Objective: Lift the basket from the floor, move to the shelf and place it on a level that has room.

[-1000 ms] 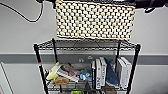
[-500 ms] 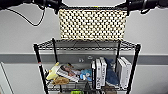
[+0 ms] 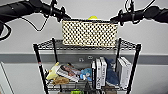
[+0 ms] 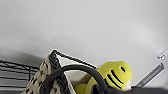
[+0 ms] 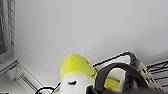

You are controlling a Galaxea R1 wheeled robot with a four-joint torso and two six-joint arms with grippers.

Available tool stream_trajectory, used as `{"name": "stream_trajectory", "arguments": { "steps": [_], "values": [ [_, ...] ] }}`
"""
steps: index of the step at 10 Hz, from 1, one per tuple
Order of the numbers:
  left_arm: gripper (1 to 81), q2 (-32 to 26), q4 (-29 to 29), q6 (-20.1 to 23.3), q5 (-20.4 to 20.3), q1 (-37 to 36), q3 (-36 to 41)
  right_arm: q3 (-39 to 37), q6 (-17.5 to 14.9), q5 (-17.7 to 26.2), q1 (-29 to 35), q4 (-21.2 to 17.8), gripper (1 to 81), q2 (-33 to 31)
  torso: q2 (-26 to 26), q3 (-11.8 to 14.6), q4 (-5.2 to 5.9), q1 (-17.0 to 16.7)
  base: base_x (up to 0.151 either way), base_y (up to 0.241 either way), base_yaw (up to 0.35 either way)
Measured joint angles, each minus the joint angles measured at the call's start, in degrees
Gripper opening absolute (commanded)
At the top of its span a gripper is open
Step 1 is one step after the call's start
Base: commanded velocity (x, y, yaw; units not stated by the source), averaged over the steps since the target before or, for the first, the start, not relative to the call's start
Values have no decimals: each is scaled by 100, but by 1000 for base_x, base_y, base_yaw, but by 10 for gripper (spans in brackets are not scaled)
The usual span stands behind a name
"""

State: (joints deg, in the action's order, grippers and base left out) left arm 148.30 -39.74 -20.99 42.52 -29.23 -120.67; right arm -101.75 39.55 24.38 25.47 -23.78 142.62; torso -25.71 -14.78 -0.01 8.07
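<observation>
So the basket [image 3: 89, 33] is just above the shelf's top level [image 3: 47, 45], with both arms reaching to the basket's ends. Can't tell either gripper's grip. A yellow plush toy [image 4: 116, 75] is poking out; no readable writing.

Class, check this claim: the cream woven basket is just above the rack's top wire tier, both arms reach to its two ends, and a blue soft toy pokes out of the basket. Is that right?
Not quite: the soft toy in the basket is yellow, not blue, as the left wrist view shows. The rest holds: the basket is just above the top tier with an arm at each end.
</observation>
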Motion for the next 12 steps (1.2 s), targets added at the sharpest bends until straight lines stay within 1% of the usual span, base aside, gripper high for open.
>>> {"name": "stream_trajectory", "arguments": {
  "steps": [3,5,7,8,9,10,12],
  "values": [
    [10,137,13,221,80,184,-452,-511,-215,-169,-205,33,10,179,0,-2,0,2,0,0,0],
    [10,211,9,405,85,274,-735,-629,-324,-206,-271,30,10,215,0,-2,0,0,0,0,0],
    [10,269,9,468,17,295,-761,-778,-466,-189,-310,11,10,245,0,-2,0,0,0,0,0],
    [10,283,9,468,11,297,-761,-791,-468,-187,-312,11,10,243,0,-2,0,0,0,0,0],
    [10,283,11,471,-7,300,-728,-789,-468,-184,-312,11,811,243,0,-2,0,0,0,0,0],
    [811,294,72,525,-10,308,-684,-781,-540,-88,-332,74,811,208,0,-2,0,0,0,0,0],
    [811,274,105,536,0,341,-599,-731,-521,-93,-405,69,811,40,2,-2,0,2,0,0,0]
  ]
}}
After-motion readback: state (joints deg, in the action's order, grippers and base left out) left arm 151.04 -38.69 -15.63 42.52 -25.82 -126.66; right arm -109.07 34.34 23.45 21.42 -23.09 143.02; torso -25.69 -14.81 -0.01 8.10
